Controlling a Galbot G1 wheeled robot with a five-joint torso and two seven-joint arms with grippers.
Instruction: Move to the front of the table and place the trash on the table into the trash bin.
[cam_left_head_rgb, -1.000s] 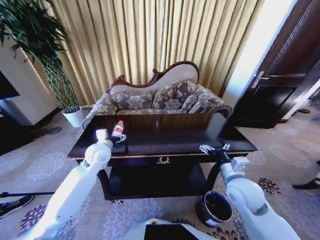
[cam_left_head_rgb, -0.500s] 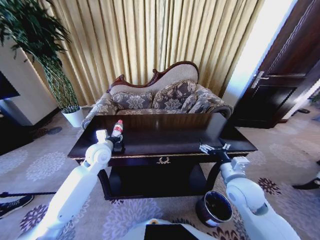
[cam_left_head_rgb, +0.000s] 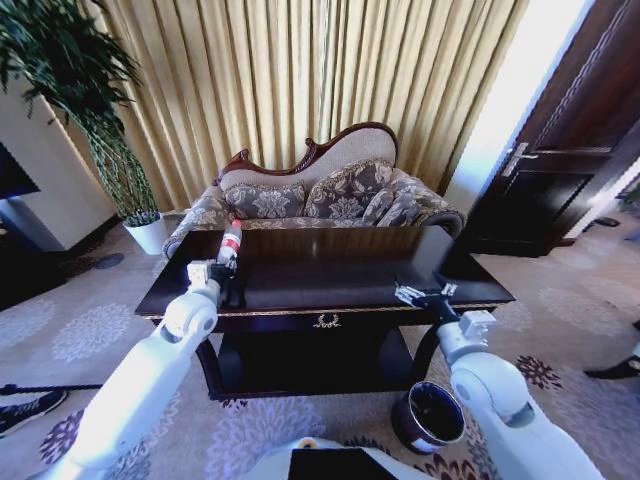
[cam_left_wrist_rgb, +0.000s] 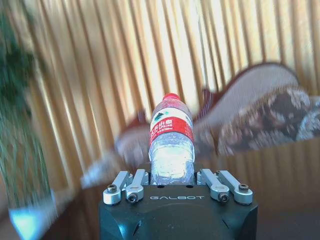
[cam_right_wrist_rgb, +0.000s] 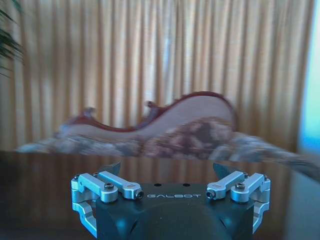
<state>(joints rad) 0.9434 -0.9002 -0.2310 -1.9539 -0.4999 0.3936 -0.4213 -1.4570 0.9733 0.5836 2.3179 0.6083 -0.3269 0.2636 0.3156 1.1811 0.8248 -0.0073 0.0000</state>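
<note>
- Over the left end of the bench (cam_left_head_rgb: 330, 275), the left hand (cam_left_head_rgb: 228, 283) holds the clear bottle (cam_left_head_rgb: 231, 243) by its lower body, fingers closed against its sides; the left wrist view shows the bottle (cam_left_wrist_rgb: 171, 142) upright between the finger links, red cap on top.
- Judging from the head view, the bottle is clear of the dark glossy top rather than standing on it. A grip low on the body keeps the neck and label free, and holding it upright should make the carry to the bin steadier.
- At the right front edge of the bench, the right hand (cam_left_head_rgb: 420, 293) is already moving with its fingers spread wide and nothing between them; the right wrist view shows the right hand (cam_right_wrist_rgb: 171, 192) facing the sofa (cam_left_head_rgb: 320, 195) across the bench top.
- On the carpet by the bench's right front corner, under the right forearm, stands the trash bin (cam_left_head_rgb: 428, 416), mouth open upward and well apart from the bottle.
- My reading: the bin sits on the far side from the holding arm, so the bottle has to cross the whole front of the bench before release.
- I cannot make out other trash on the bench.
</note>
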